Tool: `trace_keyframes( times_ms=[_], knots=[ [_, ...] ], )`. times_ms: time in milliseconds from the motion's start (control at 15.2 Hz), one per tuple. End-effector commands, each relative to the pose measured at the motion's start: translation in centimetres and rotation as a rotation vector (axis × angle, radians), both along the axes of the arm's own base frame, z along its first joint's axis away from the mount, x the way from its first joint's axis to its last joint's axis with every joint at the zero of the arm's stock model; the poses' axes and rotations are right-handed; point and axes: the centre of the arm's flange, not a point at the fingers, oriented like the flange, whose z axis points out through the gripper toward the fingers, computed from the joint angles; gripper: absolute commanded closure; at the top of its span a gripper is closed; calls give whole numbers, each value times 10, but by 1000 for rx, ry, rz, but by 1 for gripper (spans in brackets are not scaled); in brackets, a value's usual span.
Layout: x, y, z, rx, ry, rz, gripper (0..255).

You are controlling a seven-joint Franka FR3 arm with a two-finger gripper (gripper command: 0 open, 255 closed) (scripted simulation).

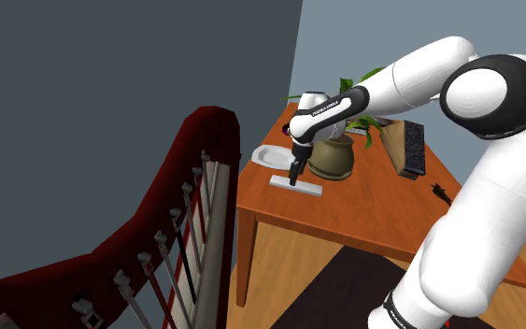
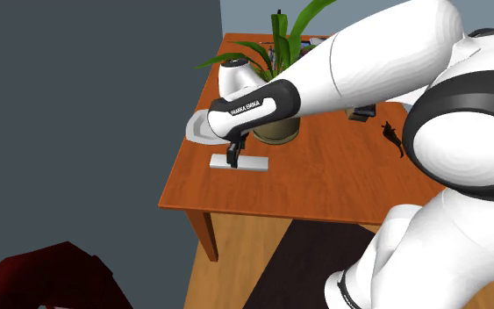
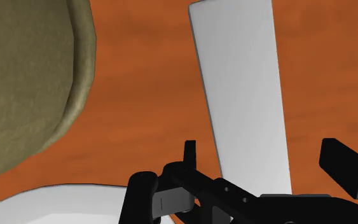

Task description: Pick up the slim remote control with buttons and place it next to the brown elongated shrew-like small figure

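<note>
Shoulder view: black gripper [image 1: 294, 178] over flat white slim remote [image 1: 298, 185].
Jaws spread astride it, untouching, by orange wooden table's [image 1: 363, 217] edge.

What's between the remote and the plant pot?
Only bare orange tabletop lies between the white remote and the olive pot, seen in the wrist view.

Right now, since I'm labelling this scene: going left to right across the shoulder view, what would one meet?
Dark red banister → white dish → olive plant pot → brown block → small dark figure. The pale remote overlaps dish and pot, so it is left out.
</note>
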Motion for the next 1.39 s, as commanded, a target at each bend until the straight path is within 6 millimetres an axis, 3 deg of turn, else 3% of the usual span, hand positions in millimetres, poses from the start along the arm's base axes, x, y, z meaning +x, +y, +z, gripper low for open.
trace_keyframes(
  times_ms=[0, 264, 726, 792, 1320],
  knots=[
    [0, 1, -10, -1, 0, 2, 0],
    [0, 1, -28, -1, 0, 2, 0],
    [0, 1, -28, -1, 0, 2, 0],
    [0, 1, -28, -1, 0, 2, 255],
    [0, 1, -28, -1, 0, 2, 255]
  ],
)
